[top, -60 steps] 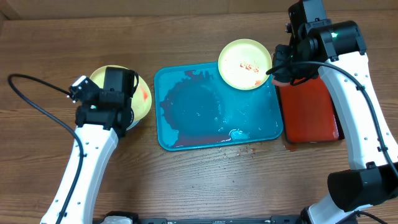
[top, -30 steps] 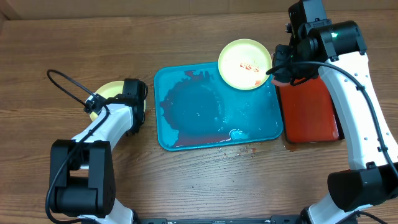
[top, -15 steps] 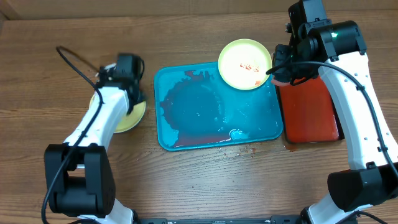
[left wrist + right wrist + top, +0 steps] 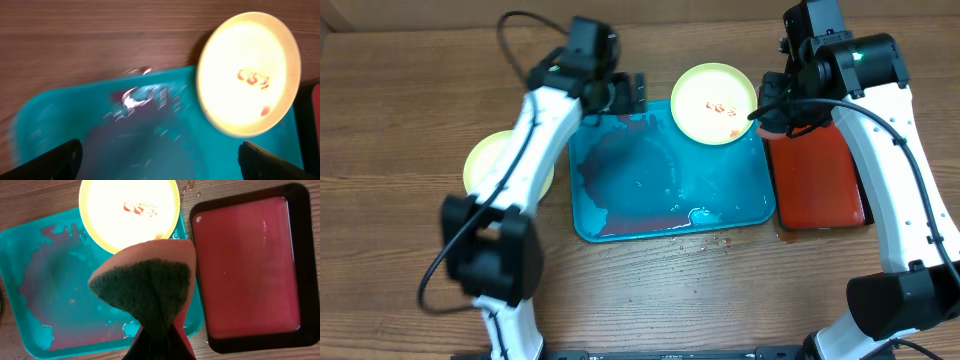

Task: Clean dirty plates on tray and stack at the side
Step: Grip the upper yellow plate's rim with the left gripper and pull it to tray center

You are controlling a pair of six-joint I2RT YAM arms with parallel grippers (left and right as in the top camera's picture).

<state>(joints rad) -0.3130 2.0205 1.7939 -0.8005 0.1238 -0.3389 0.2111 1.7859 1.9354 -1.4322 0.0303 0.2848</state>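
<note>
Tray: the turquoise tray [image 4: 650,185] lies mid-worktop [image 4: 400,280]. Its floor is wet, with reddish film along the 9 and 6 o'clock sides.
Smeared plate: the yellow-green smeared plate [image 4: 713,103] sits at the tray's 1 o'clock corner and overhangs the far rim. It has red sauce flecks on its pale centre (plain in the left wrist view too [image 4: 248,75]).
Side plate: the yellow-green side plate [image 4: 488,165] rests on the worktop at 9 o'clock from the tray, well apart from the smeared one. The left arm crosses over part of it.
Left tool: the left tool [image 4: 628,96] hangs over the tray's 11 o'clock corner with its fingers spread wide and nothing between them. The smeared plate is at its 3 o'clock.
Right tool: the right tool [image 4: 159,344] is pinching a folded sponge. It is just beside the smeared plate's 4 o'clock edge.
Sponge: the sponge [image 4: 145,285] is orange, with its dark green scouring face turned outward.
Red tray: the dark-rimmed red tray [image 4: 817,180] lies close against the turquoise tray at 3 o'clock.
</note>
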